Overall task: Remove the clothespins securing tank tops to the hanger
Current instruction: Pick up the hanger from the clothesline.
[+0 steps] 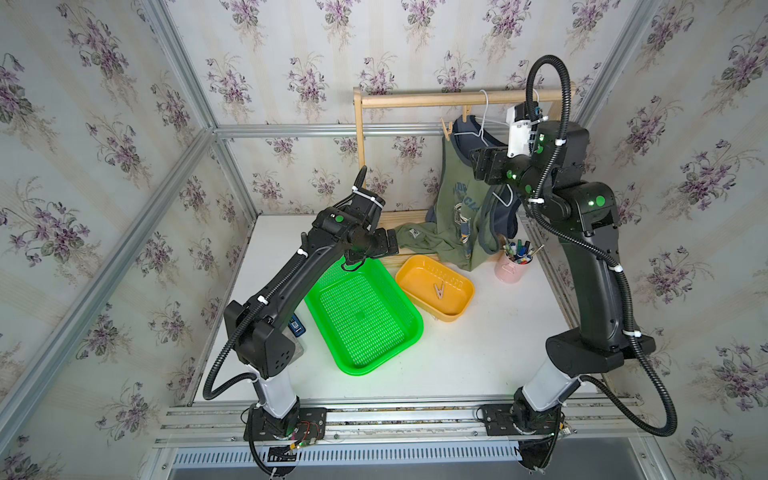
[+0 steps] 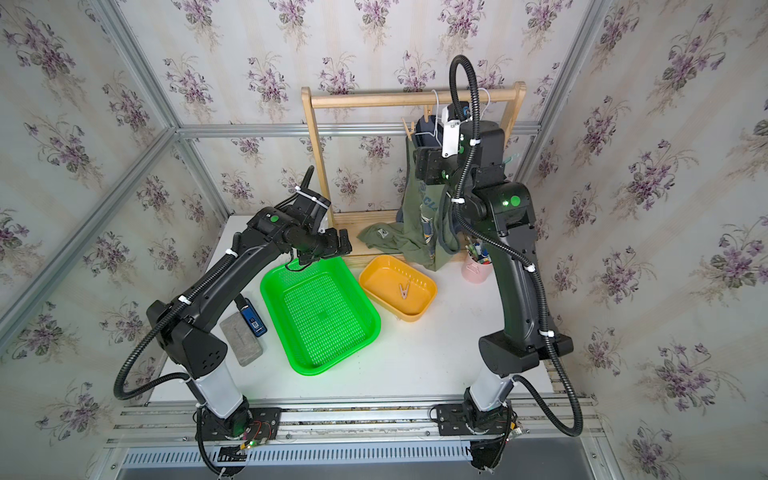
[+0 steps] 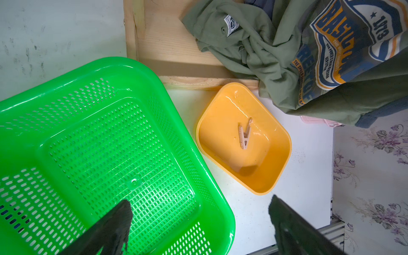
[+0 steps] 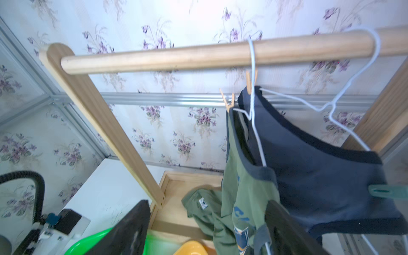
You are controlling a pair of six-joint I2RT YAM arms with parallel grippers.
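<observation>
The green tank top [image 4: 242,176] and the blue tank top [image 4: 320,172] hang on white wire hangers [image 4: 332,107] from the wooden rack [image 4: 176,55] at the back edge of the surface. Wooden clothespins [image 4: 228,100] pinch their straps and a mint-green clothespin [image 4: 384,191] bites the blue one, so they cannot slip off. The right gripper [image 4: 206,204] is up beside the tops, open and empty, likely to grab a pin. The left gripper [image 3: 199,203], open and empty too, hangs over the green basket [image 3: 110,61], and one loose clothespin [image 3: 244,134] lies in the yellow tray [image 3: 220,114]. The green top's print says "1973" and what looks like "BASIC".
</observation>
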